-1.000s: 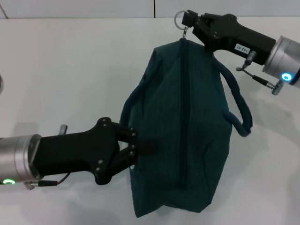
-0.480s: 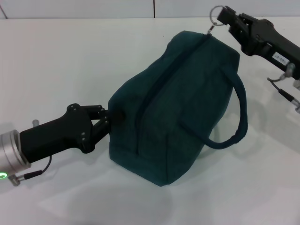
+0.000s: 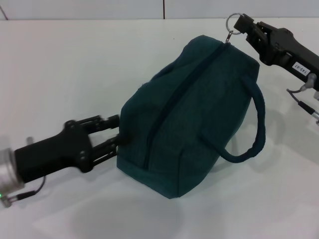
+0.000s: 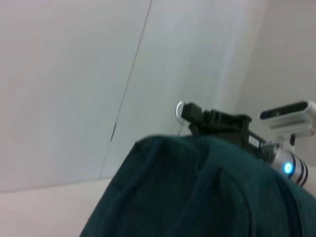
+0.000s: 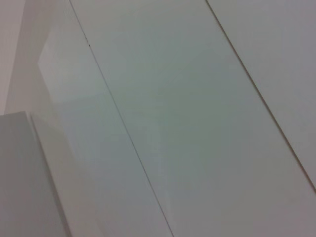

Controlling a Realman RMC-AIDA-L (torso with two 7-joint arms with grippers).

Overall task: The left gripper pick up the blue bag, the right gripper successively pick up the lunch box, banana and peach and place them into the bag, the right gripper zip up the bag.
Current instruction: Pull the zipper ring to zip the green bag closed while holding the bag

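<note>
The blue bag is a dark teal fabric bag resting on the white table with its zipper closed along the top and one loop handle hanging on the right. My right gripper is at the bag's far end, shut on the ring zipper pull. My left gripper is at the bag's near left end, its fingers spread open against the fabric. The left wrist view shows the bag close up, with the right gripper beyond it. The lunch box, banana and peach are out of view.
The white table lies bare around the bag. A white wall with a vertical seam runs behind the table. The right wrist view shows only pale wall panels.
The bag swung round and now rests at a slant as the right gripper carried the zipper pull to the right. The left gripper's fingers, pinched on the bag's end before, have spread apart.
</note>
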